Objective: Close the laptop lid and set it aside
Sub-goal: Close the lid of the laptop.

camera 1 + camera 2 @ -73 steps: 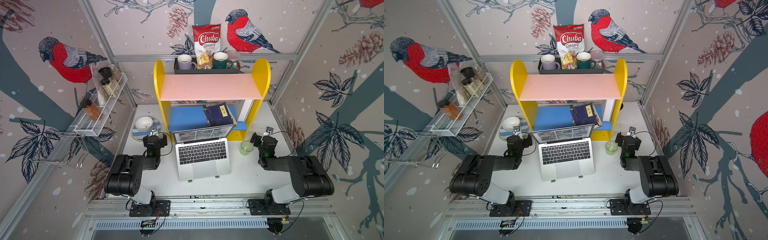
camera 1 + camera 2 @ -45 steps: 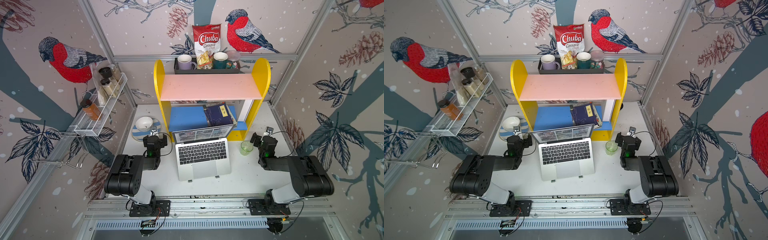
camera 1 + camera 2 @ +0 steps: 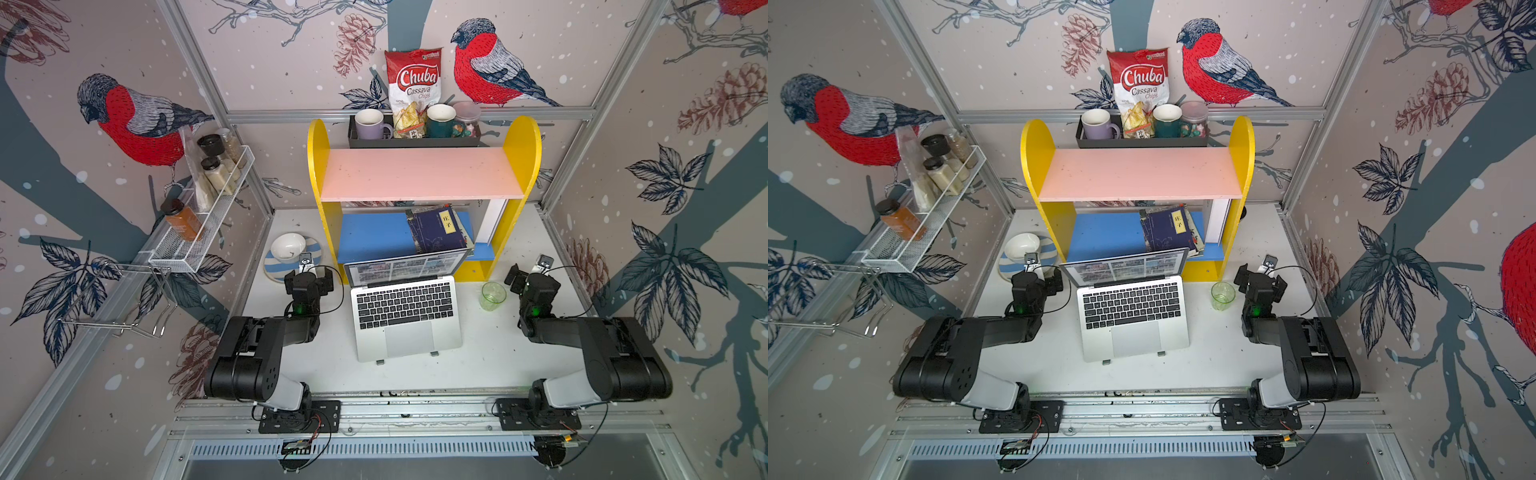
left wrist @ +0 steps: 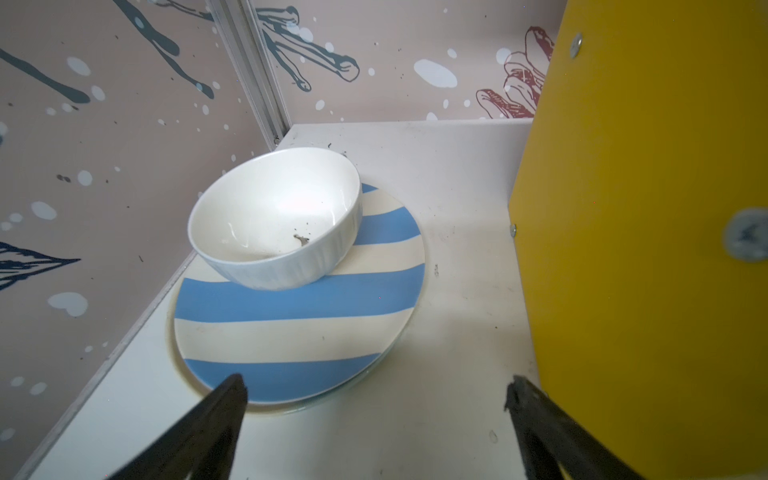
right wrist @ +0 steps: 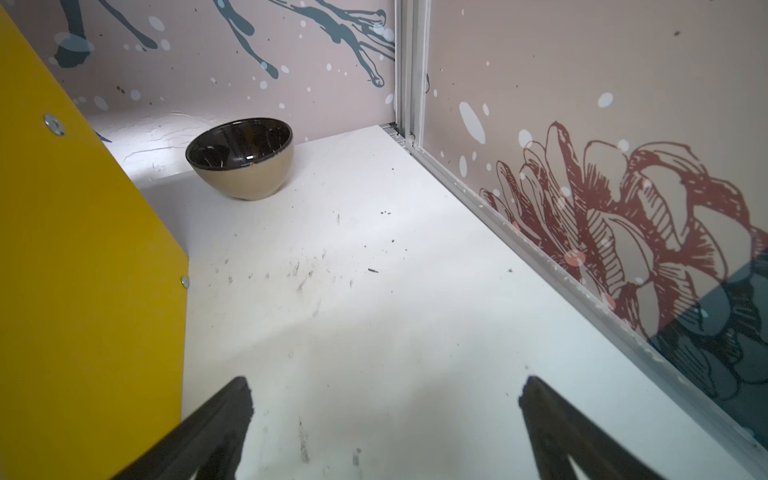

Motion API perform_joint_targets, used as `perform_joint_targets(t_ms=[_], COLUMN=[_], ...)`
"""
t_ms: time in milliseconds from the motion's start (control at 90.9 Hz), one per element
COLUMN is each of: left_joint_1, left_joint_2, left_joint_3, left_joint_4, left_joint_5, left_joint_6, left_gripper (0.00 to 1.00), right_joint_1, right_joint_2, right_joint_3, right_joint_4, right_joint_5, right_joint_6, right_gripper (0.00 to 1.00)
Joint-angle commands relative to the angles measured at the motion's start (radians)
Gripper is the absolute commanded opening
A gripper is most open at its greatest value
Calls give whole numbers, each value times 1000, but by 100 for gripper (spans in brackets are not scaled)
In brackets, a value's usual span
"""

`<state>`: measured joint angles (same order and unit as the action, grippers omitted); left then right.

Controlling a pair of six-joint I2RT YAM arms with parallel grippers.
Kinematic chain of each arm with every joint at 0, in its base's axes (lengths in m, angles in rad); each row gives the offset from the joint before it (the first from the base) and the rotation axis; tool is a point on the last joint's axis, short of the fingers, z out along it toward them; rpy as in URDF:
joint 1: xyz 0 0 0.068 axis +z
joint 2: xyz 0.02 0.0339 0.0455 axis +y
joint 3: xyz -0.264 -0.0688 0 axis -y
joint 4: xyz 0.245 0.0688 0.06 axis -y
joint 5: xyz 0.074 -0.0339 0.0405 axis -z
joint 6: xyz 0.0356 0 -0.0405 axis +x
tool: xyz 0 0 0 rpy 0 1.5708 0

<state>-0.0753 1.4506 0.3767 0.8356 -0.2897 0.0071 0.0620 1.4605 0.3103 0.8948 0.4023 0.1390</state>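
The silver-grey laptop (image 3: 409,340) (image 3: 1136,338) sits open at the table's middle, black keyboard facing up, raised on a stand whose small feet show at its front edge. Its lid (image 3: 405,268) (image 3: 1125,266) stands up with a lit screen, just in front of the yellow shelf unit. My left gripper (image 3: 309,271) (image 4: 376,390) is open and empty to the left of the laptop, pointing at a striped plate. To the laptop's right, beyond a green cup, my right gripper (image 3: 530,275) (image 5: 384,392) is open and empty over bare table. Neither wrist view shows the laptop.
A yellow shelf unit (image 3: 519,166) with a pink top and a dark blue book (image 3: 440,228) stands right behind the lid. A white bowl (image 4: 274,216) rests on the striped plate (image 4: 299,332) at the left. The green cup (image 3: 493,296) and a brown bowl (image 5: 241,158) are at the right.
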Motion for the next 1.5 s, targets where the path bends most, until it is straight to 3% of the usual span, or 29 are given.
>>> perform_joint_targets(t_ms=[0,242,385,451,539,649,770,902,1045,1112,1255,1354,1486], left_joint_1=[-14,-32,-32,-32,-31,-31,-31,-31,-31,-31,-31,-31,-31], left_joint_2=[-100,-364,-480,-525,-565,-581,-597,-645,-719,-718,-727,-754,-750], left_joint_3=[24,156,184,187,200,254,364,518,590,644,727,776,920], left_joint_4=[-116,-498,-595,-618,-656,-759,-921,-1218,-1396,-1487,-1635,-1709,-1823], left_joint_5=[-47,-56,-46,-55,-106,-133,-58,-29,111,177,345,397,438], left_joint_6=[13,-10,-31,-54,-129,-238,-345,-532,-631,-651,-668,-675,-643], left_gripper=[96,96,96,96,97,96,96,92,90,95,95,95,91], right_joint_1=[-7,-13,2,15,-31,-97,-175,-258,-258,-229,-95,66,377], right_joint_2=[-14,-12,-35,-80,-152,-228,-291,-338,-546,-630,-695,-698,-630], right_joint_3=[-21,-15,-5,62,188,299,415,593,587,603,762,869,1045], right_joint_4=[70,59,41,-90,-405,-665,-894,-1194,-1239,-1257,-1460,-1557,-1670], right_joint_5=[25,16,20,104,127,133,70,-86,-290,-355,-427,-426,-323], right_joint_6=[30,34,8,25,108,233,404,578,625,604,523,482,430], right_gripper=[100,100,100,100,100,100,100,100,90,85,71,65,61])
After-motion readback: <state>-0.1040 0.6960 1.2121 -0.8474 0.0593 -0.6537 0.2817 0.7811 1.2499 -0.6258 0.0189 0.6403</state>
